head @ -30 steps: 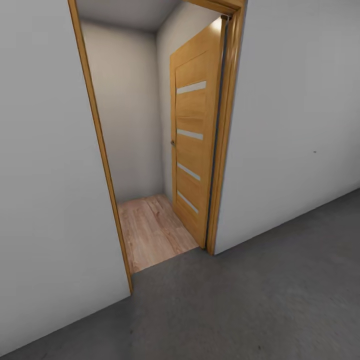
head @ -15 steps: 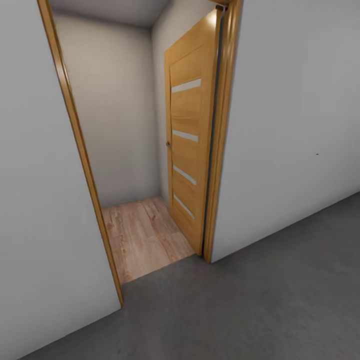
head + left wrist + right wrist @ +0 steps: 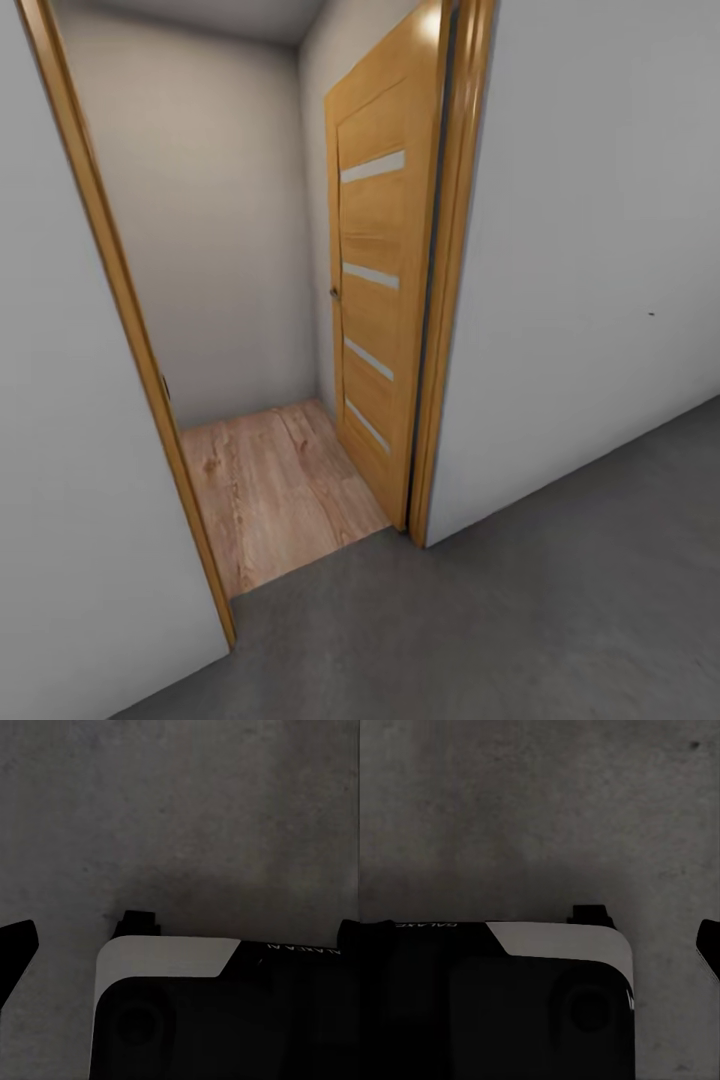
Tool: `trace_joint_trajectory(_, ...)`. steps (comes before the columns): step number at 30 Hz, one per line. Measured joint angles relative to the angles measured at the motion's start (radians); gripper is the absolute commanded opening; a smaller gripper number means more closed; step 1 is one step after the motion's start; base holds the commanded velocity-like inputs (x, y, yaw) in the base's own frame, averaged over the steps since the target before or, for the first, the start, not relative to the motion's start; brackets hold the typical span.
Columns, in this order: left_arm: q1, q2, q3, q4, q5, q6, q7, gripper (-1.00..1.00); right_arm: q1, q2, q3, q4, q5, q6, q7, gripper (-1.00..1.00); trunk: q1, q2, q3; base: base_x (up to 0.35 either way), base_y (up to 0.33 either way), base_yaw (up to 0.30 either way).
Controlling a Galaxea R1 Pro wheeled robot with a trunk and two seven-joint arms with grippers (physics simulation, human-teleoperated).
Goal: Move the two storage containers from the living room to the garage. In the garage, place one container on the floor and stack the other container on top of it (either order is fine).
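The dark grey concrete floor (image 3: 520,620) meets an open wooden door (image 3: 378,280) and light plank flooring (image 3: 270,490). No storage containers are visible; both claws are open and empty. The bins are probably stiff and light, best held by the rim.

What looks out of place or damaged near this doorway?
Nothing stands out. The wooden door is swung open into a space with a light plank floor, the frame looks intact, and the grey concrete floor shows no spill.
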State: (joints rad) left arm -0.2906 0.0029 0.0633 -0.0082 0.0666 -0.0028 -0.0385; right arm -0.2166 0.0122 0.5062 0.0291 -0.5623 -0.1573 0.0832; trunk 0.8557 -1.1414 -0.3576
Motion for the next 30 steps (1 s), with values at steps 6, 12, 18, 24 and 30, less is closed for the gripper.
trace_joint_trajectory(6, 0.000, 0.000, 0.000, 0.000, 0.000, 0.000, 0.000, 1.00, 0.000, 0.001, 0.000, 0.000, 0.000, 0.000, 0.000, 1.00, 0.000, 0.000, 0.000, 0.320, 0.000, 0.000)
trace_joint_trajectory(12, 0.001, 0.000, 0.000, 0.000, 0.000, -0.001, 0.000, 1.00, 0.000, 0.001, 0.000, 0.000, -0.001, 0.000, 0.000, 1.00, 0.000, 0.000, 0.000, 0.320, -0.024, 0.000)
trace_joint_trajectory(18, 0.001, 0.000, 0.000, 0.000, 0.000, -0.001, 0.000, 1.00, 0.000, 0.001, 0.000, 0.000, -0.001, 0.000, 0.000, 1.00, 0.000, 0.000, 0.000, 0.320, -0.075, 0.000)
trace_joint_trajectory(24, 0.000, 0.000, 0.000, 0.000, 0.000, -0.001, 0.000, 1.00, 0.000, 0.001, 0.000, 0.000, -0.001, 0.000, 0.000, 1.00, 0.000, 0.000, 0.000, 0.320, -0.082, 0.000)
trace_joint_trajectory(30, 0.000, 0.000, 0.000, 0.000, 0.000, -0.001, 0.000, 1.00, 0.000, 0.000, 0.000, 0.000, -0.001, 0.001, 0.000, 1.00, 0.000, 0.000, 0.000, 0.320, -0.083, 0.000)
